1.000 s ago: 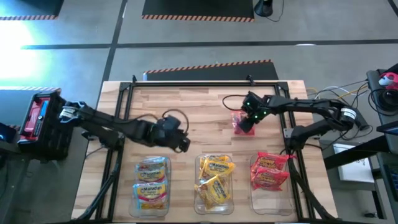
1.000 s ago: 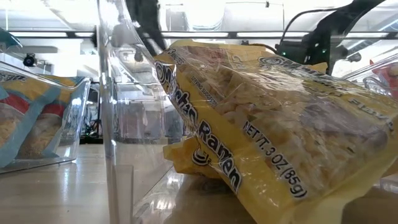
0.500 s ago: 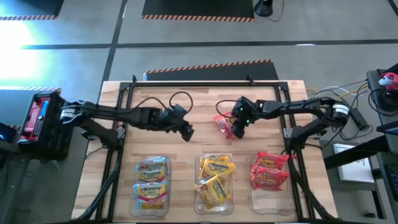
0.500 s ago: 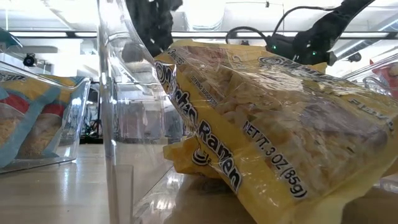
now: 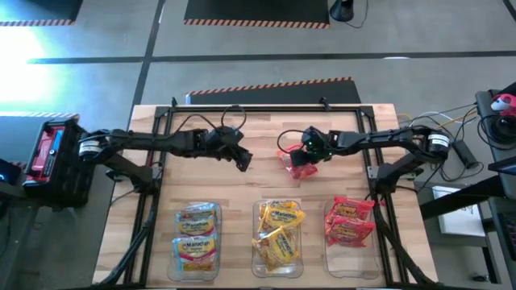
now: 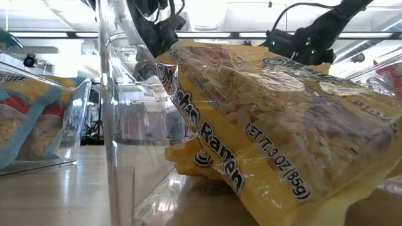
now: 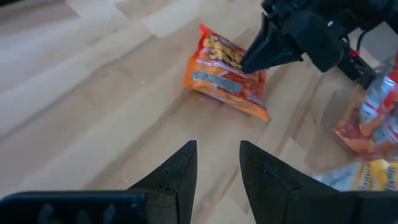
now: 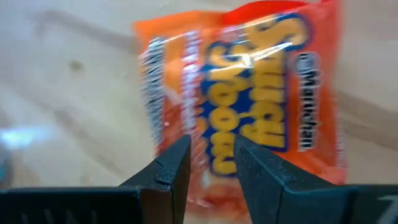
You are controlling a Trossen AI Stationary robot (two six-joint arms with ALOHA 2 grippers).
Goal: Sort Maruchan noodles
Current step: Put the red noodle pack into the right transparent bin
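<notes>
Left gripper [image 5: 242,159] hovers over bare desk [image 5: 266,121], mid-left, fingers [image 7: 180,171] nearly closed w/ a narrow gap, holding nothing. Red packet [image 5: 295,161] is held in the right gripper just over the desk centre, to the right of the left fingers, apart from them. Right gripper [image 5: 307,155] is right at that packet, tips at its right edge; right wrist view shows the narrow-gapped fingers [image 8: 168,165] over the packet face [image 8: 249,106], near shut on the wrapper. Right arm is clearly nearer; the left sits off to the side.

Long axis of the packet: roughly slanted, far-left to near-right in the high view, approx only; it's near square.

Front row, L to R: clear bin w/ blue packets [image 5: 197,234], bin w/ yellow packets [image 5: 279,229], bin w/ red packets [image 5: 348,221]. Judgement: the red one goes to the right bin, which lies toward the desk's near edge and right of the packet, so the move is a short carry for the right arm.

Surface: light wood butcher-block, black frame [image 5: 258,107] around the back. Room: grey floor, striped hazard tape [image 5: 270,83] beyond.
</notes>
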